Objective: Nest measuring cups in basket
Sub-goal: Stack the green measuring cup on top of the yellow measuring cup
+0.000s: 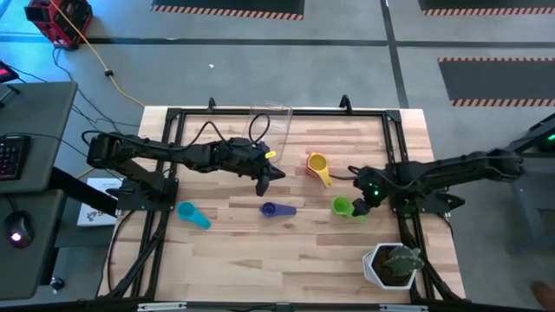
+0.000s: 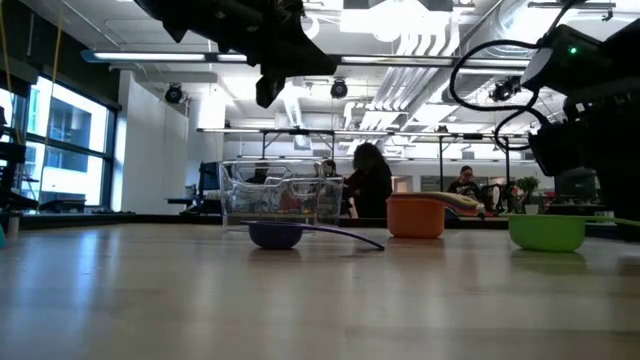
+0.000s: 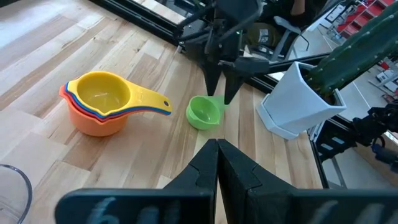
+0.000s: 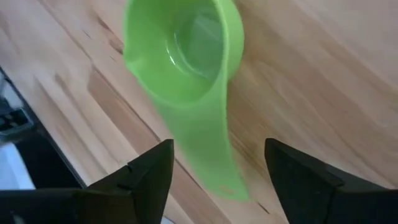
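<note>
The green cup (image 1: 342,206) sits upright on the table at the right, its flat handle (image 4: 211,143) running back between the fingers of my right gripper (image 4: 217,149). That gripper is open, slants down over the handle and touches nothing. A nested stack of cups, yellow on top (image 3: 99,99), stands on the table farther back. The purple cup (image 1: 270,209) and the teal cup (image 1: 192,214) lie apart on the table. The clear basket (image 1: 270,121) stands at the far edge. My left gripper (image 1: 264,178) hangs shut above the table's middle, holding nothing.
A white pot with a green plant (image 1: 392,264) stands at the near right corner, close to my right arm. A black frame (image 1: 173,156) runs round the tabletop. Bare wood lies between the purple cup and the near edge. People sit in the room beyond the table.
</note>
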